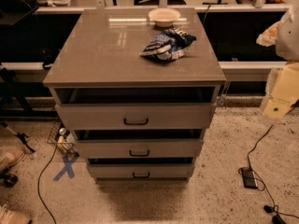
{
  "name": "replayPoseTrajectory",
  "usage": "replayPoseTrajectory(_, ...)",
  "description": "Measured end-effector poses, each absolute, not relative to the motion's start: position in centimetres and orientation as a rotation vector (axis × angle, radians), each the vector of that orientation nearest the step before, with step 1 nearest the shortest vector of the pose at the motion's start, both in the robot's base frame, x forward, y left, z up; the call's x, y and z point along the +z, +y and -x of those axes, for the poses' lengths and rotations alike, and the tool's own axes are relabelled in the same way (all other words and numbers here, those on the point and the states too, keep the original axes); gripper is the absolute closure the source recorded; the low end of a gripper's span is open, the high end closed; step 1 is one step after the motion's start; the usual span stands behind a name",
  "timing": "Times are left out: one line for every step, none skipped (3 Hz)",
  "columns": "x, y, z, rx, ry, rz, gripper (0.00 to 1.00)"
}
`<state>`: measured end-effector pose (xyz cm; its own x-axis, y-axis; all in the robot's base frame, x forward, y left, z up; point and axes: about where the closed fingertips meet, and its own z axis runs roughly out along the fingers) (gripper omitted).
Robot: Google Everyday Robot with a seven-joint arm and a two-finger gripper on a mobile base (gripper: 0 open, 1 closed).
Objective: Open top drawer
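Your wide grey-beige top drawer (pixel 93 117), with its black bar handle (pixel 136 121), sits just under the glossy tabletop (pixel 93 55), its interior lost in shadow. The pale claw (pixel 280 99) is blurred and cut off at the right edge; whether it's apart or together, you can't tell.

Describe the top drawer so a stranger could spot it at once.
Find the grey cabinet with a bowl and blue bag on top; the end effector hangs at its right. The top drawer sits just under that top, with a black handle. It is wider and taller-fronted than the two drawers below.
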<state>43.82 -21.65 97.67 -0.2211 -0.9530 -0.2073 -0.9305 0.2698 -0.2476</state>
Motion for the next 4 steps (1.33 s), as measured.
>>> replayPoseTrajectory(97.7,-21.6,-43.8,-0.1,2.23,1.724,0.0)
replayPoseTrajectory(94.5,-20.1,-44.5,-0.046,2.203,1.734,0.0)
replayPoseTrajectory(88.0,-16.6,-45.2,0.062,2.131,1.774,0.0)
replayPoseTrajectory(81.4,-12.2,-46.7,0.151,2.045,1.818,0.0)
